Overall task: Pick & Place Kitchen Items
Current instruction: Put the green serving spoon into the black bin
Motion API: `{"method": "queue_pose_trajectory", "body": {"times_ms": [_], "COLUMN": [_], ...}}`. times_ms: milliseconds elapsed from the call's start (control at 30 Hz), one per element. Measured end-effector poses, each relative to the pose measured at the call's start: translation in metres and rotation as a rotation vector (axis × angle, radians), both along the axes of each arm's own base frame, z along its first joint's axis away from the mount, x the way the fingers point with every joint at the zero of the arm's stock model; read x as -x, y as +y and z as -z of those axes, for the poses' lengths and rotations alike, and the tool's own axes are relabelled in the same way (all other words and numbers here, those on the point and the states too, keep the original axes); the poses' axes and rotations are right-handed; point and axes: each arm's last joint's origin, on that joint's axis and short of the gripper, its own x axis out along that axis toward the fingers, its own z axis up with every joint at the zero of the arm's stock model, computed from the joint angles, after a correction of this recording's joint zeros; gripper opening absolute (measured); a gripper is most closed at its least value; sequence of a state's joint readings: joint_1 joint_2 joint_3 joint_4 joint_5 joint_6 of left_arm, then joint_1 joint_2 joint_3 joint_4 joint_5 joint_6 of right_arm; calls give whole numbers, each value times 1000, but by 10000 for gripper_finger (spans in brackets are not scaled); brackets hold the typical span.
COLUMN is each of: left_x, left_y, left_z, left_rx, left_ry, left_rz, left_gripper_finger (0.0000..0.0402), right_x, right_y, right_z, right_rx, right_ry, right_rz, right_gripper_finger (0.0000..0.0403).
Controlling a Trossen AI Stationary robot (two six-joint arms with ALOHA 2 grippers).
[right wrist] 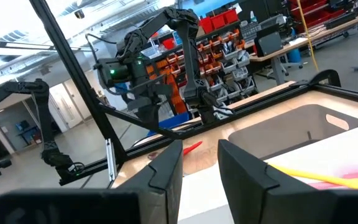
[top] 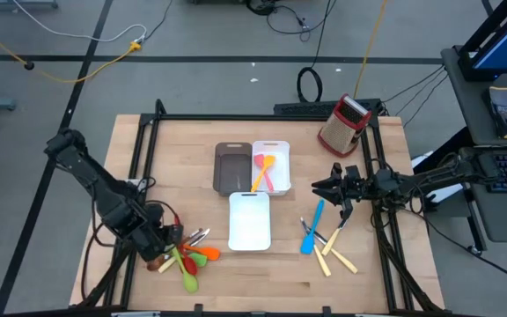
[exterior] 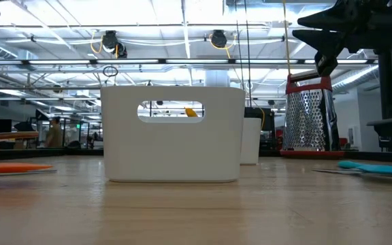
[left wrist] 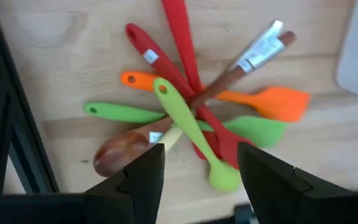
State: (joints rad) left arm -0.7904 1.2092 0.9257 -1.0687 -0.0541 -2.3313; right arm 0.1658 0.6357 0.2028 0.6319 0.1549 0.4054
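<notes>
While your left gripper (left wrist: pixel 197 171) hangs just above the pile of utensils at the near-left of the table (top: pixel 174 158), its two dark fingers (left wrist: pixel 138 180) stand well apart with nothing between them. Under it, in the left wrist view, a light-green spoon (left wrist: pixel 191 134) lies across a second green spatula (left wrist: pixel 185 118), an orange spatula (left wrist: pixel 253 99), two red utensils (left wrist: pixel 185 56) and a brown wooden spoon (left wrist: pixel 160 127) with a metal ferrule, all fanned and overlapping on the bare wood.

Beside that pile, toward the middle, you see a white tray (top: pixel 250 220) standing empty. At the near-right lie a blue spatula (top: pixel 312 227) and several cream-handled knives (top: pixel 334 255), crossing one another.

Above the knives, your right gripper (top: pixel 331 188) hovers clear of the table, pointing toward the centre. From its wrist camera its fingers (right wrist: pixel 166 168) stand parted by a modest gap, and they carry nothing.

Farther back, a dark-brown tray (top: pixel 232 167) sits touching a second white tray (top: pixel 282 150), which holds an orange utensil (top: pixel 263 170) and a pink one (top: pixel 262 162). At the far-right corner the red-and-metal box grater (top: pixel 343 125) stands upright.
</notes>
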Motion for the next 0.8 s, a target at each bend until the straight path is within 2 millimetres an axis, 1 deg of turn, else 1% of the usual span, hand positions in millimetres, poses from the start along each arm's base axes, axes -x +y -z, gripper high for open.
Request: {"method": "queue_pose_trajectory", "body": {"times_ms": [200,300,433,700,800], "left_x": [-9,-13,-14,-13,-15], "left_y": [-10,-15,-19,-23,-24], "left_z": [19,25,30,36,41], "left_rx": [-68,-56,-22,-75,-93], "left_ry": [73,101,153,154,167], "left_rz": [-10,-27,-44,-53,-56], "left_gripper_finger": [207,207,207,208,214], "right_x": [0,0,0,0,0], "right_y": [0,0,0,0,0], "right_z": [0,0,0,0,0], "right_rx": [0,0,2,3,3], "right_ry": [0,0,0,0,2], "right_rz": [-1,-1,-1,-2,-2], "right_gripper_finger": [94,93,94,93,94]}}
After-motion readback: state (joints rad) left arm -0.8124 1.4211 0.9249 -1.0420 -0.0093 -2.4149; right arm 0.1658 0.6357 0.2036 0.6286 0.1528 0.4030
